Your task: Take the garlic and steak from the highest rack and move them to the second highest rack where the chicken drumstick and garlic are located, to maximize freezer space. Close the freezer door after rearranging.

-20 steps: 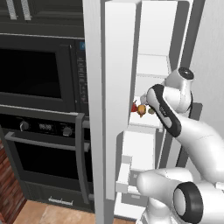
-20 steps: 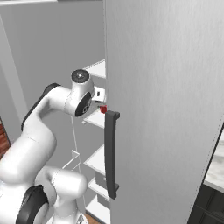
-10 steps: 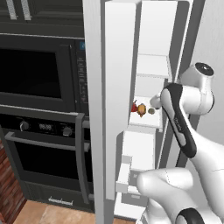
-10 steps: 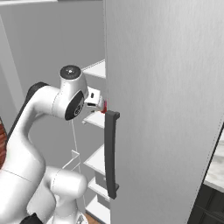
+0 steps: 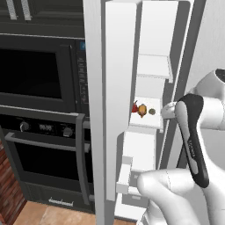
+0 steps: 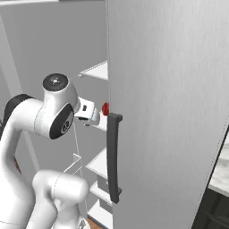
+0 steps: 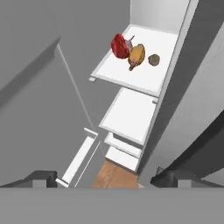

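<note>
White smooth second highest rack (image 7: 144, 83) bears glossy red steak (image 7: 119, 45); claw (image 7: 103, 178) wide.

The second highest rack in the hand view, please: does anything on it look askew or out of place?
The steak looks askew, tilted up. The steak, chicken drumstick and a small brown lump sit together on the second highest rack, nothing spilled.

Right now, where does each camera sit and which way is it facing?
Left base view: behind the arm on its left, facing the freezer door edge and the racks; arm at lower right.
Right base view: behind on the right, facing the door's outer face; arm at lower left.
Hand view: on the hand, looking at the racks.
Shared: steak, chicken drumstick on one rack.
</note>
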